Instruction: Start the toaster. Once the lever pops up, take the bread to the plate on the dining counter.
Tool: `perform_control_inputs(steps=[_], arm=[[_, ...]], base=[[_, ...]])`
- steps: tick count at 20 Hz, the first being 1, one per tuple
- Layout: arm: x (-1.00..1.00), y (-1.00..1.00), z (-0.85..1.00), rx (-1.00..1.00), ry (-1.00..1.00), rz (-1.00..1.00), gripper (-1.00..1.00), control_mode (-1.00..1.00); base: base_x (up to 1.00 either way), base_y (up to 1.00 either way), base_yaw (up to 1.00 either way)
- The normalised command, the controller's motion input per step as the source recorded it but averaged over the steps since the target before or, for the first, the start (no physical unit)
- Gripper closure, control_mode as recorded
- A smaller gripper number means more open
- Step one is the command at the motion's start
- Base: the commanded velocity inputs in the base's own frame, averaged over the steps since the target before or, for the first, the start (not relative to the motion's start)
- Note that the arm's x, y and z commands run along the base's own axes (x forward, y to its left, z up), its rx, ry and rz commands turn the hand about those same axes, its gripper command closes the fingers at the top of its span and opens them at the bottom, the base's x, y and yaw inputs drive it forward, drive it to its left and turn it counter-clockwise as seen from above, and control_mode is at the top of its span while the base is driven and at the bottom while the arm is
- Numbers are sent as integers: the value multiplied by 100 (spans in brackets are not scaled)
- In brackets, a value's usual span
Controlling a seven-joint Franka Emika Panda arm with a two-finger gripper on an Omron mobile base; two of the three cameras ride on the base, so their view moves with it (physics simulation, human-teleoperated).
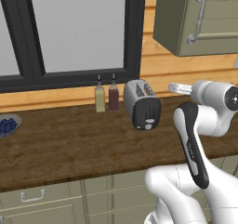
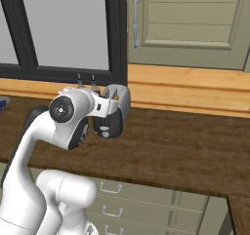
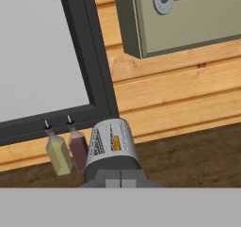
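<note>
Toaster (image 3: 112, 148) just beyond closed tool (image 3: 121, 178)

toaster (image 2: 113, 113) half behind arm, berry bowl (image 1: 8, 124) cut off

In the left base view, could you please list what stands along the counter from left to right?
bowl of blue berries → yellow-green bottle → dark red bottle → toaster, with its lever on the black end panel
</note>
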Motion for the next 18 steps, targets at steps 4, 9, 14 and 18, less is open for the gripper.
perform_control_inputs(steps=[4, 9, 14, 18], arm=[[0, 0, 0, 0, 0, 0, 100, -100], [0, 0, 0, 0, 0, 0, 100, -100], [0, 0, 0, 0, 0, 0, 100, -100], [0, 0, 0, 0, 0, 0, 100, -100]], base=[[0, 0, 0], [0, 0, 0], [0, 0, 0], [0, 0, 0]])
